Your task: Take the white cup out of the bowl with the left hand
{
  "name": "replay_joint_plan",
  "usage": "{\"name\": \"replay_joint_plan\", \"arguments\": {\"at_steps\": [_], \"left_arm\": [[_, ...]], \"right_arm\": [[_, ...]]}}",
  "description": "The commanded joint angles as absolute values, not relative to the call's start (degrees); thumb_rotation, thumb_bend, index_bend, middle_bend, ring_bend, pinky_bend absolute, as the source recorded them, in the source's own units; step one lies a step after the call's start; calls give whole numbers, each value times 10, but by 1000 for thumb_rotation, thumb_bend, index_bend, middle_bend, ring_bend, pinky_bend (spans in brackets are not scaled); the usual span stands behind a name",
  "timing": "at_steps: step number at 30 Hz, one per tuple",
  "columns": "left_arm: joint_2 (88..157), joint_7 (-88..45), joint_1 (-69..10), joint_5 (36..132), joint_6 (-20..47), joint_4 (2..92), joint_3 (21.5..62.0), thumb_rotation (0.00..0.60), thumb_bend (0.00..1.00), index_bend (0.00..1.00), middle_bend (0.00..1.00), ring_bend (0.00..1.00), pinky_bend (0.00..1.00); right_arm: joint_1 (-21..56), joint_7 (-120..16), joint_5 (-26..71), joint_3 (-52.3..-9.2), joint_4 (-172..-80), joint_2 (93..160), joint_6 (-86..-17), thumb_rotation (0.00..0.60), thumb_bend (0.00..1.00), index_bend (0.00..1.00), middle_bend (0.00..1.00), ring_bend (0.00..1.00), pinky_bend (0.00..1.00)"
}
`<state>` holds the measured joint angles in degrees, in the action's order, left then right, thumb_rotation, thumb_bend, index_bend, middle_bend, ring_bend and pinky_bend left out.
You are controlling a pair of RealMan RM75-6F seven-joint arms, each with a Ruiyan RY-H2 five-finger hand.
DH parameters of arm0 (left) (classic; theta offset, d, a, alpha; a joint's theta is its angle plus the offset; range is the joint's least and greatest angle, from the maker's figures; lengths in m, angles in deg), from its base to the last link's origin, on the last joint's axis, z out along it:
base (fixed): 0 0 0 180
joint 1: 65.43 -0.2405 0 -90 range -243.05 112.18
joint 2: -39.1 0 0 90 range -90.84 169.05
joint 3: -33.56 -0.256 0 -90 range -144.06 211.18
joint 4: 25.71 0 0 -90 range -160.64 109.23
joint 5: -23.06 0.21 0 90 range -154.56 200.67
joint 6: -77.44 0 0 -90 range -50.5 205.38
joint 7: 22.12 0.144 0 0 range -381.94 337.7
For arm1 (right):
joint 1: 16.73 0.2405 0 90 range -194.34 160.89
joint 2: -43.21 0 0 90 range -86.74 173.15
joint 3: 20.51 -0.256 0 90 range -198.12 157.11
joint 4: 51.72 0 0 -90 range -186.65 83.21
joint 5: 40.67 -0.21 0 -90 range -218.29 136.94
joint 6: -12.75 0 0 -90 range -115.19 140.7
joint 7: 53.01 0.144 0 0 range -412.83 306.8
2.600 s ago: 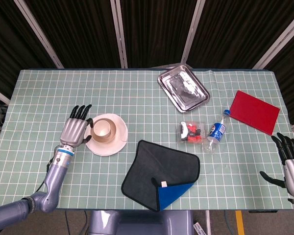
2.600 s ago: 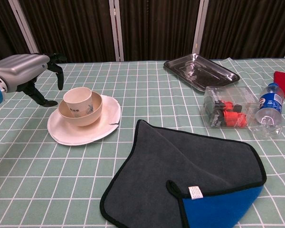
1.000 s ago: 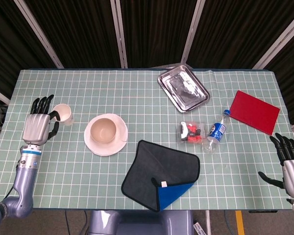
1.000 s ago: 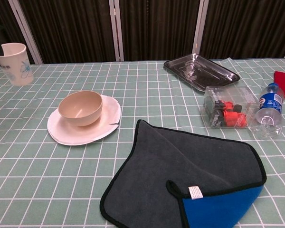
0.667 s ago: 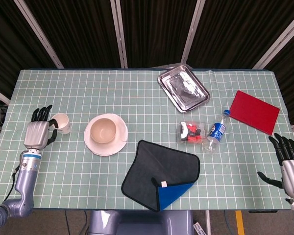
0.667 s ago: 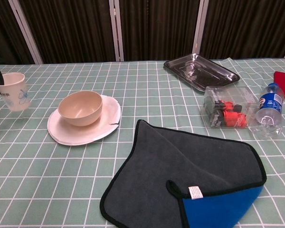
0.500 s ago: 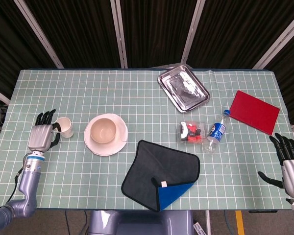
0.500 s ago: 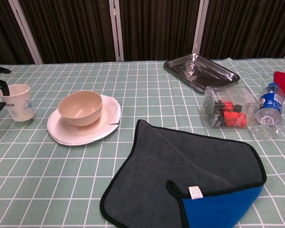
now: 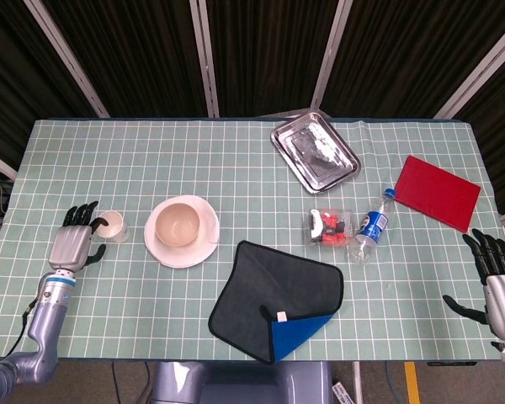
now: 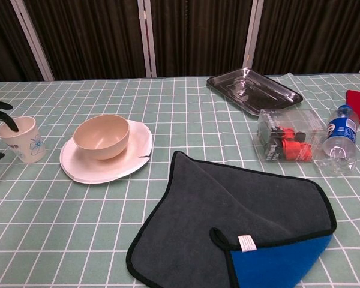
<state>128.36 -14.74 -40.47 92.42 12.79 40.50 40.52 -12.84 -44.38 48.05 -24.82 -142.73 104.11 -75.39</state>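
The white cup stands upright on the tablecloth, left of the beige bowl, which sits empty on a white plate. My left hand lies at the cup's left side with its fingers spread. One fingertip is close by the rim, and the thumb is a little apart from the cup's base. Only its fingertips show at the chest view's left edge. My right hand hangs open at the table's near right corner, holding nothing.
A grey and blue cloth lies at the front centre. A steel tray is at the back. A clear box, a lying water bottle and a red sheet are on the right.
The left hand lifted the cup out of the bowl, carried it left and lowered it to the table. Its thumb has now come away from the cup.
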Motion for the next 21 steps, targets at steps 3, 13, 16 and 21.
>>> {"name": "replay_joint_plan", "arguments": {"at_steps": [3,13,16,21], "left_arm": [[1245,-158,-431,936,90,460,403,600,218,114,0,0,0],[1173,-186,-521,997,-85,580,394,600,202,54,0,0,0],[1162,-163,-546,1010,-123,589,382,600,197,30,0,0,0],[1140,-148,-577,1013,-157,604,372,600,186,0,0,0,0]], "right_arm": [[-128,-448,482,-247,-1427,1042,-753,600,37,37,0,0,0],[-123,-469,482,-243,-1423,1048,-740,600,36,36,0,0,0],[-122,-478,486,-241,-1423,1051,-740,600,36,36,0,0,0],[-121,-493,490,-238,-1422,1057,-737,600,35,36,0,0,0]]}}
